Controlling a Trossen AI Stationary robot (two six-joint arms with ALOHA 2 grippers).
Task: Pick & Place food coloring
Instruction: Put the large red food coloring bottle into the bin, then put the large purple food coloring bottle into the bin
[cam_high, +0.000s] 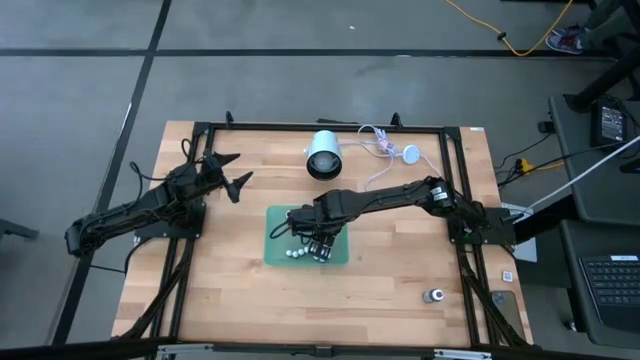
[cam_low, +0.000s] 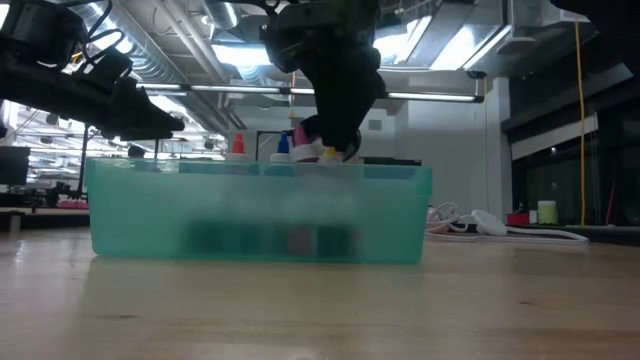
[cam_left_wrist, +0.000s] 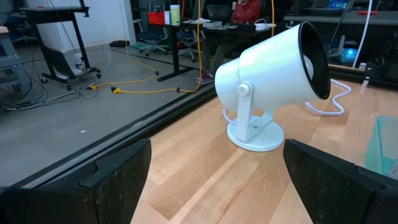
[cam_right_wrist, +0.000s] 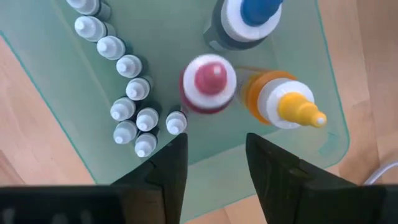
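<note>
The food coloring bottles stand upright in a shallow green tray at the table's middle. In the right wrist view I see a blue-capped bottle, a pink-capped one, an orange one with a yellow tip and several small white-capped ones. My right gripper points down over the tray, open, with the pink-capped bottle just beyond its fingertips and nothing between them. In the low view the caps poke above the tray's rim beside this gripper. My left gripper waits open at the far left.
A white round lamp-like device stands on its foot beyond the tray, with a white cable to its right. A small grey object lies near the right front corner. Black rails frame the tabletop.
</note>
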